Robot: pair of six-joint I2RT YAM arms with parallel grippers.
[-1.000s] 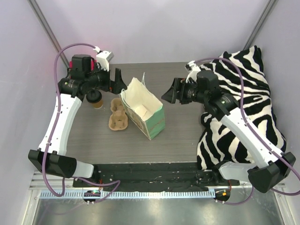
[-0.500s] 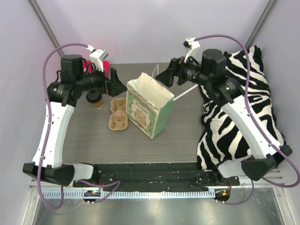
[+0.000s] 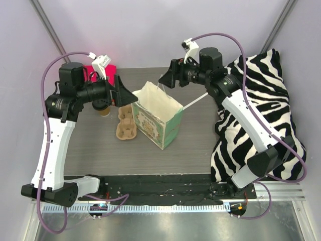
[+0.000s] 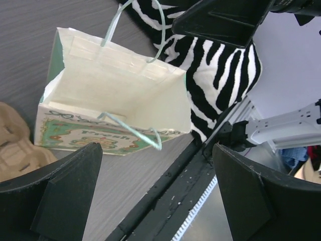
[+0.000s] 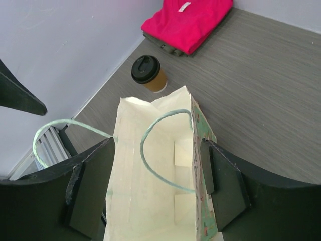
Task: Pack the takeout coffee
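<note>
Grey wood-grain table [image 3: 200, 145]. Zebra-print pillow [image 3: 261, 100] fills the right side of top view.

White-and-green paper bag [image 3: 155, 118] stands upright at centre, mouth open upward, both string handles loose. Inside, per R wrist view: only pale paper walls and bottom folds visible.

Beige pulp cup tray [image 3: 126, 123] lies flat just beside bag, on its left in top view. Can't tell if they touch.

Red folded cloth [image 5: 188, 20] at table's far edge, top of R wrist view.

Takeout coffee cup [image 5: 149, 74] upright on table w/ black lid [image 5: 145, 69] on. Upper left in top view, beyond tray, partly under left arm; outside bag and apart from it.

Left gripper [image 4: 155, 191]: jaws spread wide, bag's near handle loop loose btwn them, pointed at bag from left. Right gripper [image 5: 156, 150]: jaws apart above bag mouth, one handle loop lying btwn them, not pinched.
</note>
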